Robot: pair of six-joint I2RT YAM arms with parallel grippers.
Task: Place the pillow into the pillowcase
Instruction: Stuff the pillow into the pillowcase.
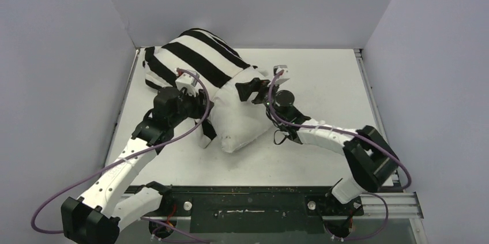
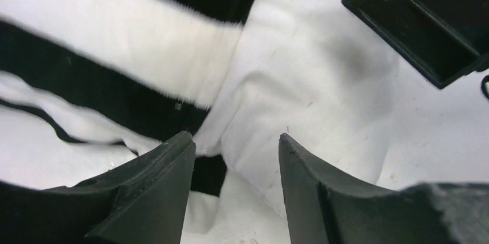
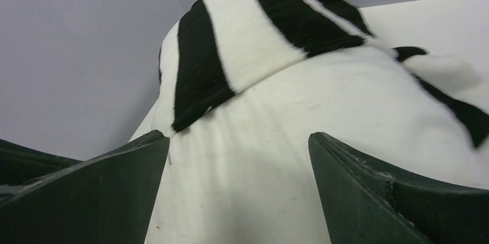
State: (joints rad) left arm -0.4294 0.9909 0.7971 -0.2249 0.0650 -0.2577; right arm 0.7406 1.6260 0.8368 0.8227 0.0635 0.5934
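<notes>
**Operator:** What's on the left side?

**Spotter:** Your left arm (image 1: 124,166) reaches in from the near left corner of the table (image 1: 323,77). Your left gripper (image 1: 202,104) sits against the left flank of the pillow (image 1: 242,120), right at the hem of the pillowcase (image 1: 202,53).

**Operator:** Is it gripping anything?

**Spotter:** No. In your left wrist view the fingers (image 2: 155,180) stand apart with nothing pinched. The striped hem and the plain white cloth lie just past the tips.

**Operator:** And where's the pillow?

**Spotter:** It lies at the far left of the table, slanting from the back corner towards the middle. The pillowcase covers the far end, which bulges up near the back wall (image 1: 248,2). The near end is bare, and one white corner points at the near edge of the table. So you've got it partly in, not all the way.

**Operator:** And the right side?

**Spotter:** Your right gripper (image 1: 249,91) is at the pillow's right flank, just beside where the stripes stop. Your right wrist view shows its fingers (image 3: 375,186) spread wide and released. The bare pillow fills the gap ahead of them and the stripes rise beyond. Your right arm (image 1: 328,134) stretches back across the table to the near right corner.
</notes>
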